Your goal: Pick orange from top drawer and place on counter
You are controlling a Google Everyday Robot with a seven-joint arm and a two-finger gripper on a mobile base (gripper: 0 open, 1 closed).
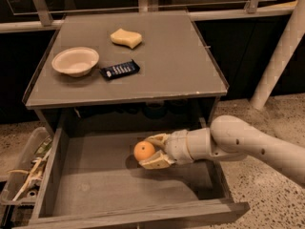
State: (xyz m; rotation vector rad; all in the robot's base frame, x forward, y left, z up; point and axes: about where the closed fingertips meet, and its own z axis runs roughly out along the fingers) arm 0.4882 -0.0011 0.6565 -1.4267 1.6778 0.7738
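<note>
Two tan fingers [159, 139] of the gripper [148, 152] are clamped on the orange [143, 150], one above it and one below, inside the open top drawer [95, 190]. The fruit is near the drawer's middle, a little toward its right wall. Whether it touches the bare bottom I cannot tell, though a shadow lies just beneath it. The pale arm [257, 144] reaches in from the right, over the drawer's right wall. Above, the counter [181, 66] carries a shallow cream bowl [75, 61] near its left edge, a dark wrapped packet [120, 69] just right of the bowl, and a yellow sponge [126, 37] toward the back edge. Left of the drawer stands a clear bin [26, 149] of clutter.
</note>
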